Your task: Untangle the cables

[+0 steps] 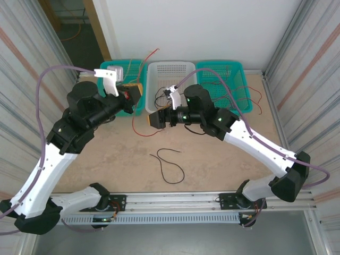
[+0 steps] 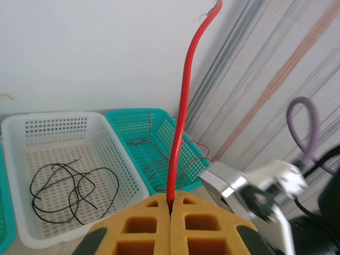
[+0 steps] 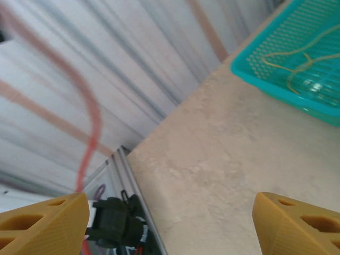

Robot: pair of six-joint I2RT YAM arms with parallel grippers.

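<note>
My left gripper [image 2: 171,210] is shut on a red cable [image 2: 183,106], which rises straight up from between the yellow pads. From above, the left gripper [image 1: 138,91] sits by the left teal basket [image 1: 121,68], and the red cable [image 1: 150,55] arcs up over the baskets. My right gripper [image 3: 170,223] hangs open over bare table with nothing between its fingers; a blurred red cable [image 3: 91,135] passes at its left. From above, the right gripper [image 1: 151,120] points left in front of the white basket [image 1: 170,68]. One black cable [image 1: 168,164] lies loose on the table.
The white basket [image 2: 32,125] holds black cables [image 2: 71,186]. The right teal basket [image 2: 127,118] holds thin red cables [image 2: 159,156]. A teal basket [image 3: 255,74] with yellowish cables [image 3: 297,56] lies ahead of the right gripper. Corrugated walls close in both sides.
</note>
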